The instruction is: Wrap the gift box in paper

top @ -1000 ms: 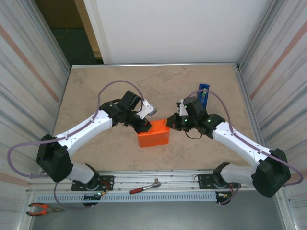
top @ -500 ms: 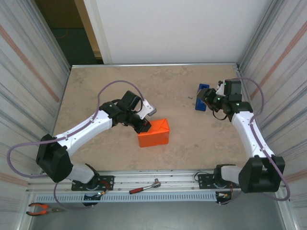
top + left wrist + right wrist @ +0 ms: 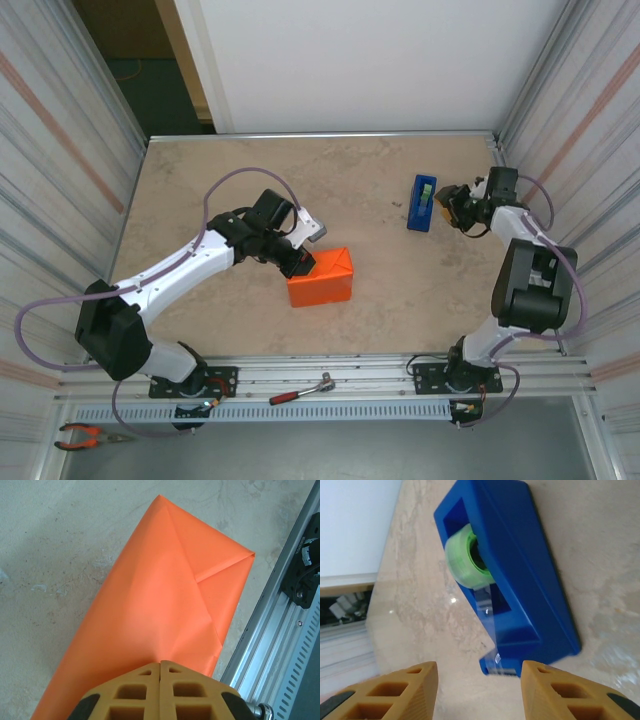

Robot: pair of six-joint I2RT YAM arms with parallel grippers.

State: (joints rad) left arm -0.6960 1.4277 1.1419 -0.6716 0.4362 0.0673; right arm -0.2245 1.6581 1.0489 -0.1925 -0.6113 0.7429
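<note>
The gift box [image 3: 322, 279] sits in the middle of the table, covered all round by the orange paper [image 3: 165, 595], whose folded flaps form a triangle on the right end. My left gripper [image 3: 298, 263] is shut, its fingertips [image 3: 150, 667] resting against the paper on the box's upper left side with nothing visibly between them. My right gripper [image 3: 447, 200] is open at the far right, just short of the blue tape dispenser [image 3: 520, 565]. A strip of clear tape hangs off the green roll [image 3: 465, 562], between the spread fingers [image 3: 417, 682].
The blue dispenser [image 3: 422, 202] lies near the right wall. A metal rail [image 3: 280, 630] runs along the near table edge, with a red-handled ratchet [image 3: 300, 390] on it and pliers [image 3: 85, 435] at the lower left. Corrugated walls close in both sides.
My right arm swung away from the box to the tape dispenser at the right and its gripper opened. The left gripper and the box have not moved.
</note>
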